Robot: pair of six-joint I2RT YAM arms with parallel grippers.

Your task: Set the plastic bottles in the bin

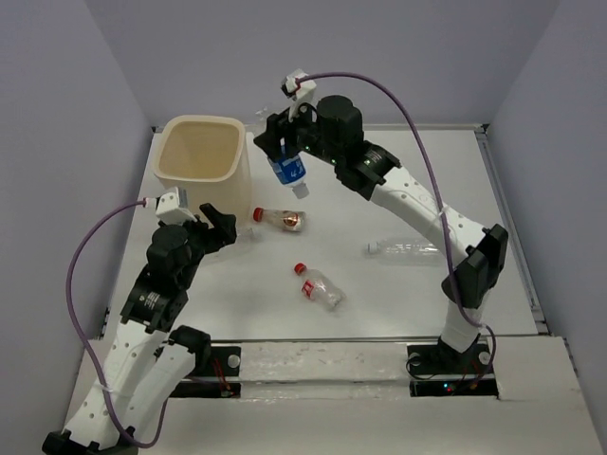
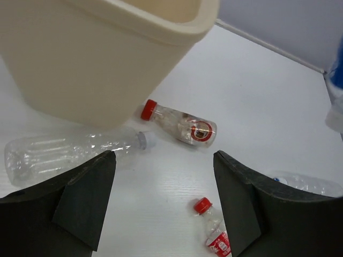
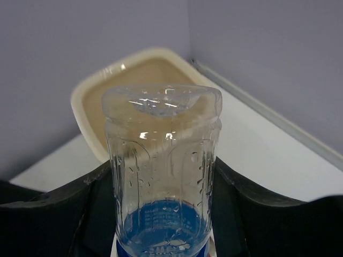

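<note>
The right gripper (image 1: 283, 150) is clenched on the blue-label bottle (image 1: 289, 171), which hangs cap-down in the air just right of the bin (image 1: 229, 190), beside its rim and not over the opening. In the right wrist view the 2 fingers (image 3: 64, 214) press both sides of that bottle (image 3: 162, 176), its clear base pointing toward the bin (image 3: 80, 104) beyond.

The left gripper (image 1: 216, 227) is released, jaws wide apart with nothing between them, and hovers near the bin's front wall. Its wrist view looks past the 2 fingers (image 2: 86, 203) at the bin (image 2: 96, 64) and the bottles below.

4 bottles lie on their sides on the worktop (image 1: 398, 313):
- The bin-side bottle (image 2: 64, 155), clear with a pale cap, lies close against the foot of the bin, mostly hidden under the left gripper from above.
- The brown-patch bottle (image 1: 282, 220), red-capped, lies just right of it, cap toward the bin.
- The red-label bottle (image 1: 319, 288), also red-capped, lies nearer the arm bases, apart from the others.
- The right bottle (image 1: 410, 249), clear with a white cap, lies under the right arm, well apart from the bin.
</note>
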